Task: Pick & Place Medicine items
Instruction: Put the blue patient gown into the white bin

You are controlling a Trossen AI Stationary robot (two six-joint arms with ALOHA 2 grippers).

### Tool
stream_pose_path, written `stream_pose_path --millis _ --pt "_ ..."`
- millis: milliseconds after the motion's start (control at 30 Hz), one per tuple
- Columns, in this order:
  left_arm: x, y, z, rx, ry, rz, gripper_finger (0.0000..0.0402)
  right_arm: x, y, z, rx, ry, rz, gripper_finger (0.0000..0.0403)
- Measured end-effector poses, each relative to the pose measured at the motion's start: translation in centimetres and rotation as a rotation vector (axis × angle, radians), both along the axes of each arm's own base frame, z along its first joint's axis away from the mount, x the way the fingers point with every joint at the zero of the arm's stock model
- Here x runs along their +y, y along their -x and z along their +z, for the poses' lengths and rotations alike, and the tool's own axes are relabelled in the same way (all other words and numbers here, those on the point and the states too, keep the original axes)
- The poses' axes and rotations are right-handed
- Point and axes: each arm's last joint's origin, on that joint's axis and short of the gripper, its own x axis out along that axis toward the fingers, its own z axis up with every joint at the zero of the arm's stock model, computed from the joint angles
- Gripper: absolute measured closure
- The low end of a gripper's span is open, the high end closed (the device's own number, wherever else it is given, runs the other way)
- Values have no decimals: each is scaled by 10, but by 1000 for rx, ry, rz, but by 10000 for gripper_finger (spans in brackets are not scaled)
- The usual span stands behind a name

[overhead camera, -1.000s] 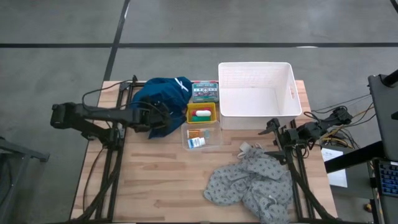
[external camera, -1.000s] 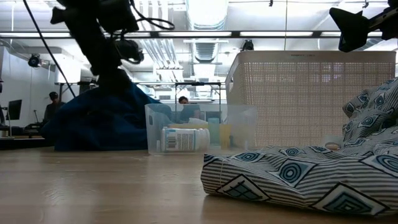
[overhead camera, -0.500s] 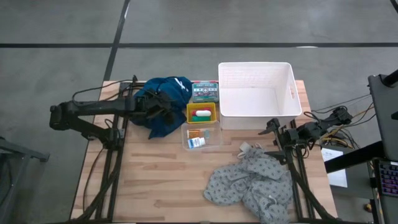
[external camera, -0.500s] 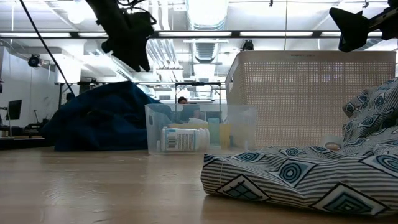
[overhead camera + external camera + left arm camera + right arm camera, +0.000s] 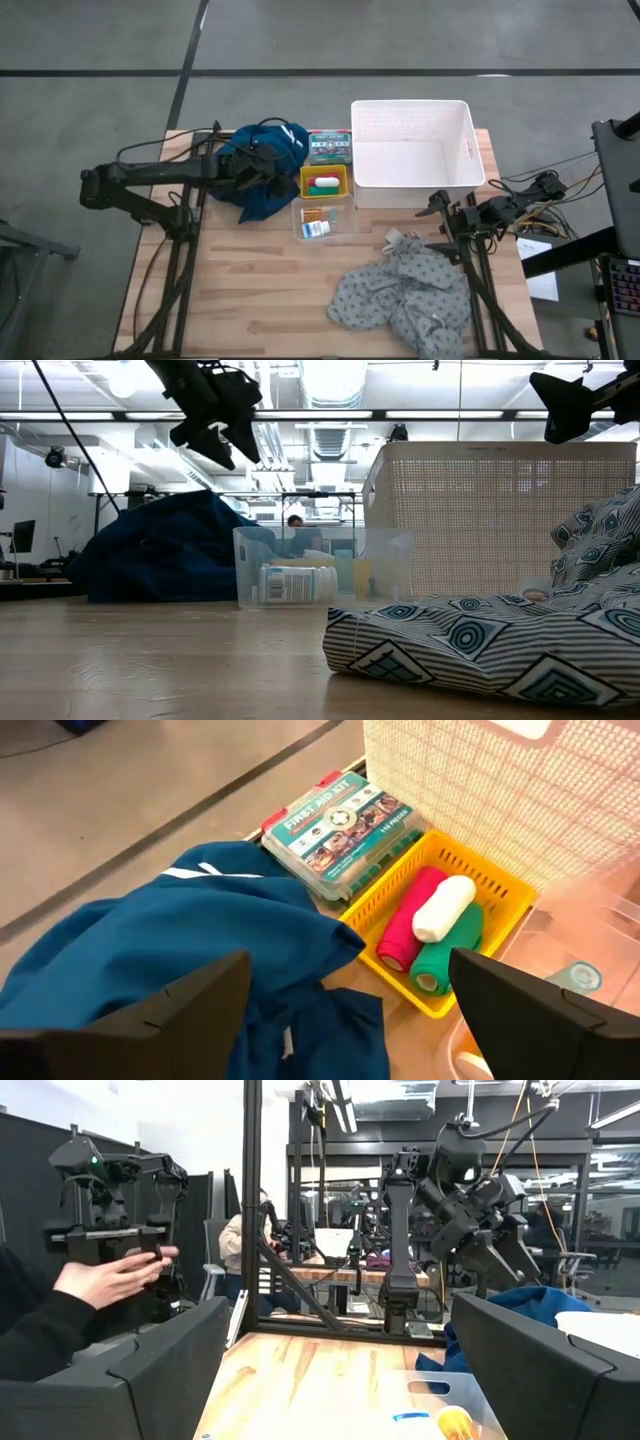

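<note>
In the high view the left gripper hangs left of centre over the dark blue cloth, its fingers spread apart with nothing between them; a second ago it sat lower, pressed into the cloth, and it has since lifted clear and shifted toward the yellow basket, as the low view's upper left shows. The red tube, white tube and green tube lie side by side in that basket, just right of the cloth, unmoved. The white-and-blue bottle and small orange pack rest in the clear container below it. The right gripper waits at the right edge, fingers wide and empty, beside the white bin and above the grey dotted cloth.
</note>
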Motion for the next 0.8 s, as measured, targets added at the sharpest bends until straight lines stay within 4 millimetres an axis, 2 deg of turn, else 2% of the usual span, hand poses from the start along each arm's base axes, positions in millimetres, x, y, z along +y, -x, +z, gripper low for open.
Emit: stream_pose_path --millis 500,800 --pt "0 2 -7 42 -6 -14 54 0 0 0 0 0 0 23" --pt "0 9 -10 136 -44 30 54 0 0 0 0 0 0 23"
